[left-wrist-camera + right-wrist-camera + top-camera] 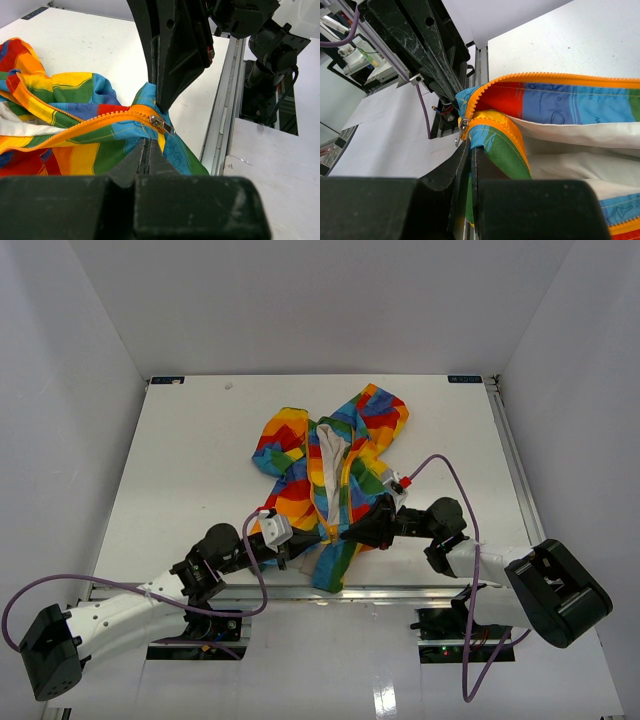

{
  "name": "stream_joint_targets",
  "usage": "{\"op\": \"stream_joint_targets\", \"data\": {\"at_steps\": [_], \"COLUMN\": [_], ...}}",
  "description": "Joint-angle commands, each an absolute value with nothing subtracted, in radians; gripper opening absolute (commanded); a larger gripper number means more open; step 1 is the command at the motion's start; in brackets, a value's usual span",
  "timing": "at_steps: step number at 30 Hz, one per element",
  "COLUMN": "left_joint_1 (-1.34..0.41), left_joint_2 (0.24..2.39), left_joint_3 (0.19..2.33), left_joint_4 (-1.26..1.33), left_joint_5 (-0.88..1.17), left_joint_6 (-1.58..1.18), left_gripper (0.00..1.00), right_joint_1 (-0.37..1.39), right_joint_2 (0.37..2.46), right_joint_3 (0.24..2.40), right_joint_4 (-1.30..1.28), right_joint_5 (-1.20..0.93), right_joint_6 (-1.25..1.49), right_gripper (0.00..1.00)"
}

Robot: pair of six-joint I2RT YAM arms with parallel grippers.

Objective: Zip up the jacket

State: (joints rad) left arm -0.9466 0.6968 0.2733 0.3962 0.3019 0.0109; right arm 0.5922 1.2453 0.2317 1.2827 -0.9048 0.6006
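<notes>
The left gripper (pixel 145 146), black and two-fingered, has its jaws pressed together on a fold of the small, soft, hooded jacket (pixel 95 150) of rainbow patchwork fabric. It pinches the cloth just below the little silver metal zipper slider (pixel 161 124). The right gripper (pixel 472 149), of the same black kind, is likewise closed tight on the jacket. In its own wrist view, green and blue cloth is nipped between its fingers directly beneath the slider. In the left wrist view, its tip comes down on the blue patch just above the slider. The two grippers meet nose to nose at the slider. In the overhead view the left one reaches in from the slider's left and the right one from its right.

From the slider the yellow-orange toothed zipper (pixel 555 79) parts into two rows, so the front stands open beyond the slider. The white lining (pixel 328 455) shows between the rows. The slider sits at the hem end of the jacket, the end nearest the arm bases. The rest of the jacket spreads away from the slider toward the far side of the flat white table (pixel 180 470). The hood (pixel 378 412) lies beyond the slider to the far right, farthest from both grippers. A flap of the hem lies on the near side of the slider, close to the table's near edge.
</notes>
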Motion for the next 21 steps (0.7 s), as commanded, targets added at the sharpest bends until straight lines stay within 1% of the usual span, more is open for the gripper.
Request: {"op": "stream_joint_targets", "data": {"at_steps": [1, 21], "left_joint_1": [-0.953, -0.953], "left_joint_2": [0.704, 0.734], "left_joint_3": [0.281, 0.298], "left_joint_4": [0.410, 0.393], "left_joint_5": [0.353, 0.421], "left_joint_6": [0.012, 0.008], "left_gripper": [0.00, 0.00], "right_joint_1": [0.597, 0.595], "right_joint_2": [1.230, 1.183], "right_joint_3": [0.256, 0.299], "right_joint_4": [1.327, 1.205], "right_joint_5": [-0.884, -0.936], "right_joint_6": [0.607, 0.520], "right_gripper": [0.08, 0.08]}}
